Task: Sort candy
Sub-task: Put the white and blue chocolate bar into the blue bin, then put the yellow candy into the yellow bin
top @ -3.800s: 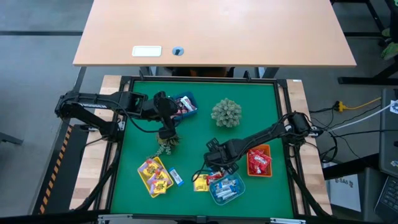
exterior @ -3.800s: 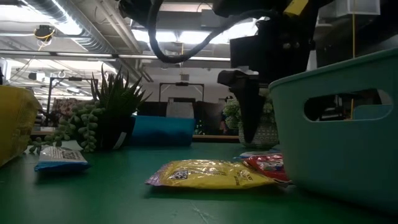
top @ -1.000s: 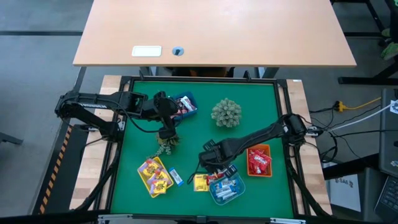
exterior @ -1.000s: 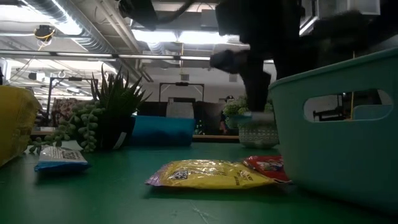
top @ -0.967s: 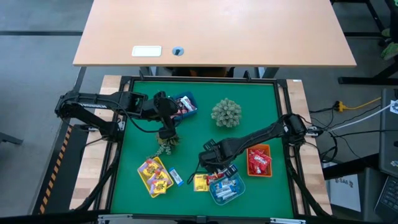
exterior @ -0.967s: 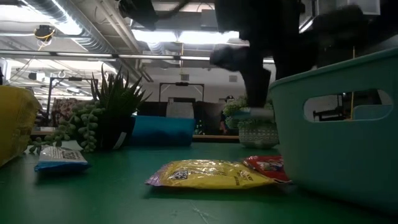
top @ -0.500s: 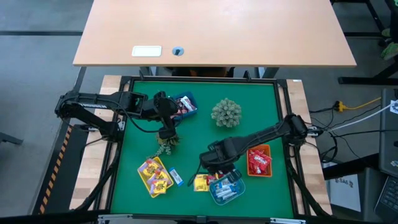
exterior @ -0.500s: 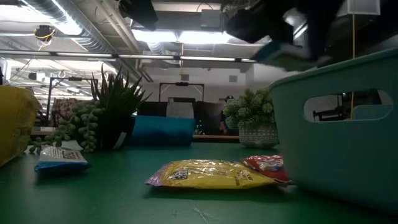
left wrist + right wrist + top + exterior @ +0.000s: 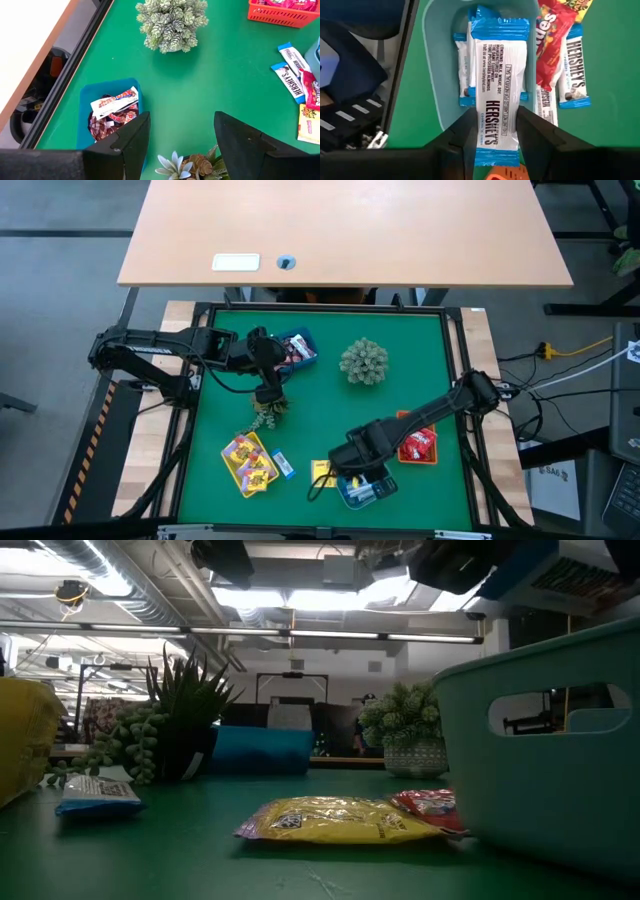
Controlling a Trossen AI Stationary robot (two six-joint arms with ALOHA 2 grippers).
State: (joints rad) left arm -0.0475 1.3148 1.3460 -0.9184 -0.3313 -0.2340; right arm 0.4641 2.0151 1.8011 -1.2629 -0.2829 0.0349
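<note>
1. Sorting looks well along: the yellow tray (image 9: 248, 462) holds yellow-wrapped candy, the orange tray (image 9: 418, 442) holds red ones, the blue tray (image 9: 106, 118) holds dark brown ones, and the teal tray (image 9: 482, 60) already has blue-and-white bars in it
2. The right hand (image 9: 495, 131) hangs directly above the teal tray, its fingers pinching a blue-and-white candy bar (image 9: 496, 95) by its lower end; judging by the position, this bar is about to be dropped in with its fellows
3. Still loose on the green table (image 9: 310, 395): a yellow candy (image 9: 340, 820) and a red candy (image 9: 432, 804) touching it, just beside the teal tray, and a blue-and-white bar (image 9: 283, 464) next to the yellow tray; the right wrist view shows a red wrapper (image 9: 554, 30) and two more blue-and-white bars (image 9: 574, 70) outside the tray's wall
4. The left hand (image 9: 181, 131) waits with fingers half open, empty, near the blue tray
5. Two artificial plants stand on the table: a pale round one (image 9: 364, 362) mid-table, and a spiky one (image 9: 268, 412) close below the left hand, which could probably snag a reach toward the yellow tray, though the overhead view is too small to be sure
</note>
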